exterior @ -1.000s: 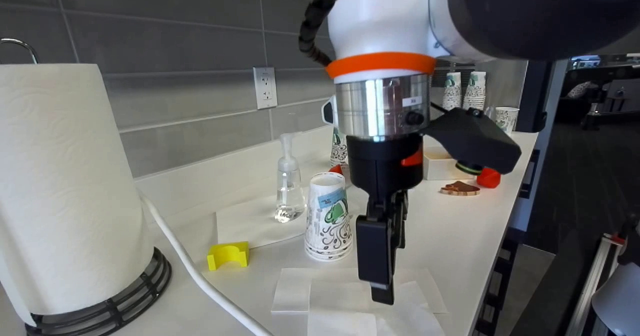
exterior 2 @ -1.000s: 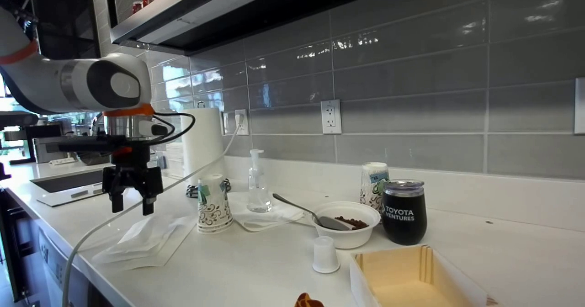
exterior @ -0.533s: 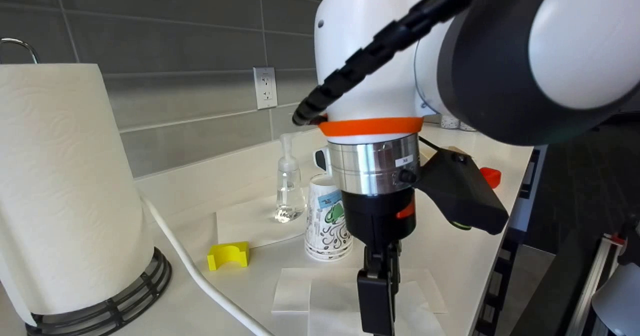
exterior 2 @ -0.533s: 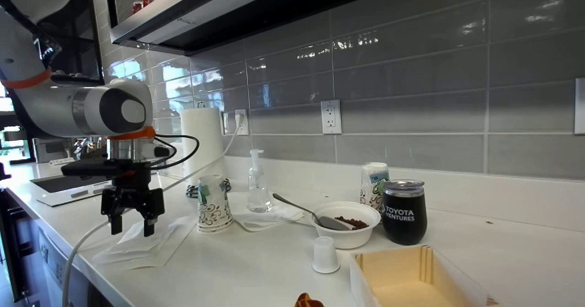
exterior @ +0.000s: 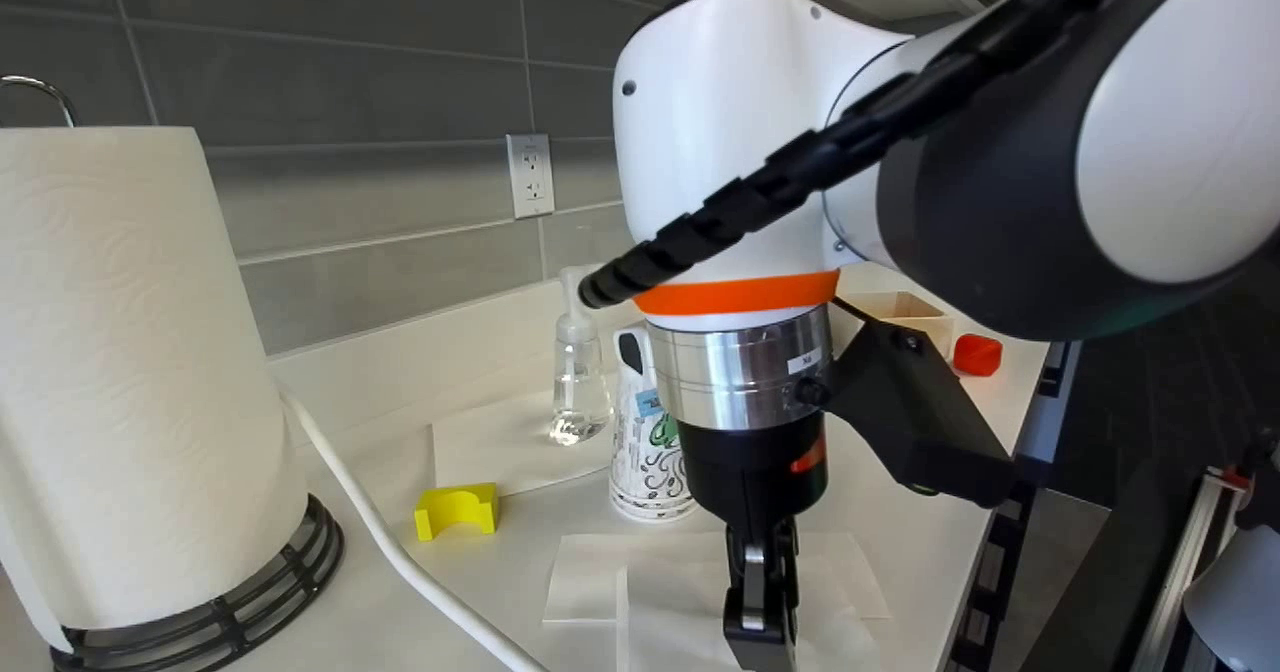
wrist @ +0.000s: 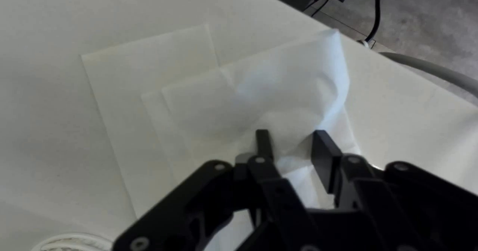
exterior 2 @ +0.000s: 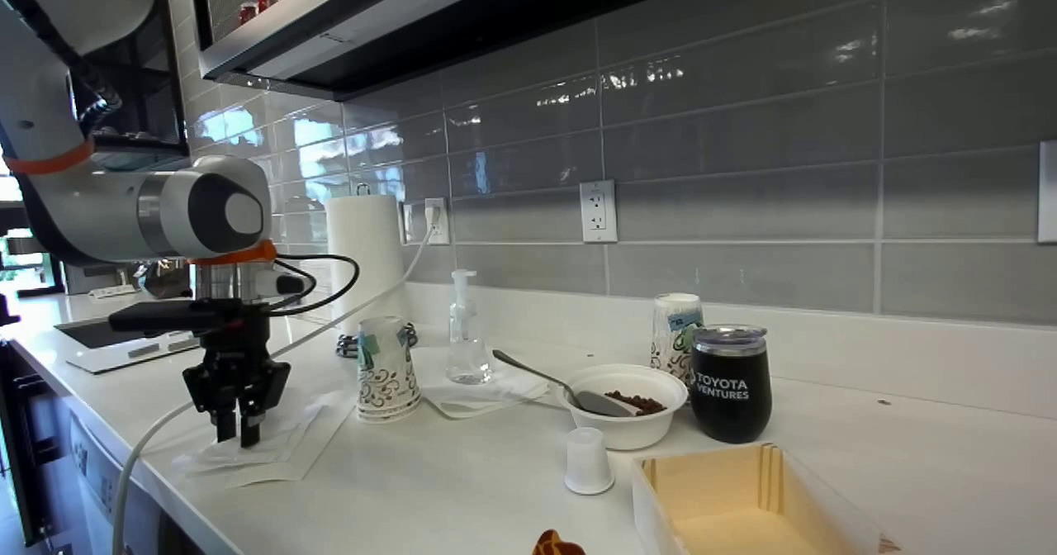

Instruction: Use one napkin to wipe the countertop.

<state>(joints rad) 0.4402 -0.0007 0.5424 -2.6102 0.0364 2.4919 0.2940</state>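
Thin white napkins [wrist: 276,83] lie overlapping on the off-white countertop [exterior 2: 413,489], close to its front edge. The top one is wrinkled, with a raised fold by the fingers. My gripper [wrist: 290,139] points down at this pile, its fingertips at or just above the paper. In the wrist view a gap stands between the two fingers, partly closed, and napkin surface shows through it; no firm pinch is visible. An exterior view shows the gripper [exterior 2: 238,438] low over the napkins [exterior 2: 301,431], fingers apart. Seen side-on in an exterior view, the gripper [exterior: 762,657] hides part of the napkins [exterior: 670,602].
A stack of printed cups [exterior 2: 386,377] stands close beside the napkins, with a soap dispenser [exterior 2: 468,340] behind. A white cable [exterior: 390,542] crosses near the paper-towel roll [exterior: 130,372] and a yellow block [exterior: 457,510]. Farther along are a bowl [exterior 2: 628,435] and black tumbler [exterior 2: 731,398].
My gripper has come down from above the napkins to the pile. Its fingers have moved from wide apart to a narrower gap, and the top napkin has shifted slightly.
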